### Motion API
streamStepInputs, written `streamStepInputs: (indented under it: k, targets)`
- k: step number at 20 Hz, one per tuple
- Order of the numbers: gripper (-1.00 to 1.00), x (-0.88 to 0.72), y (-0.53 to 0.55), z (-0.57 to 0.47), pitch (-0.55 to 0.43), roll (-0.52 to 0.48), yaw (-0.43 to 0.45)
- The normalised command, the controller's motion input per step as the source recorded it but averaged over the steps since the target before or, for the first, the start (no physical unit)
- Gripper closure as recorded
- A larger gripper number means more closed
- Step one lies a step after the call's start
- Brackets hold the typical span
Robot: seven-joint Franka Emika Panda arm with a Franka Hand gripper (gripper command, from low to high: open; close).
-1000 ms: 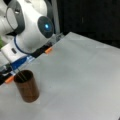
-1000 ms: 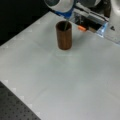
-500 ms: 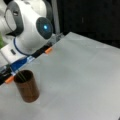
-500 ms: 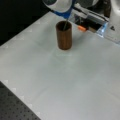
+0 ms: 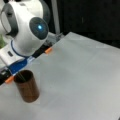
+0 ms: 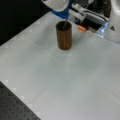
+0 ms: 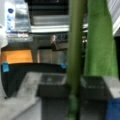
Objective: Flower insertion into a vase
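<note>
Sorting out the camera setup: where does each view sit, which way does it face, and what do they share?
Front view: raised, looks down on the white table; arm fills its left above the vase.
Front view: raised opposite, vase near its top, arm at the top edge.
Wrist view: looks along the green stem between the gripper fingers.
Both front views share vase, table, stem entering the vase.

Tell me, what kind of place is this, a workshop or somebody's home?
Most likely a robotics lab. A white robot arm works over a white-covered table before a black backdrop, its gripper holding a green flower stem above a brown vase.
</note>
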Motion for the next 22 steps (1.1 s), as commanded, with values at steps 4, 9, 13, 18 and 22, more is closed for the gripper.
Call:
streamStepInputs:
  k: [4, 9, 13, 18, 22]
  targets:
    - [1.00, 0.35, 0.01, -0.15, 0.043, 0.045, -0.164]
    - [-1.00, 0.40, 0.01, -0.22, 0.066, 0.055, -0.171]
    - [-1.00, 0.39, 0.02, -0.21, 0.050, 0.061, -0.190]
    - [-1.00, 0.33, 0.01, -0.08, 0.067, 0.030, -0.185]
    - [-1.00, 0.30, -0.02, 0.06, 0.096, 0.029, -0.151]
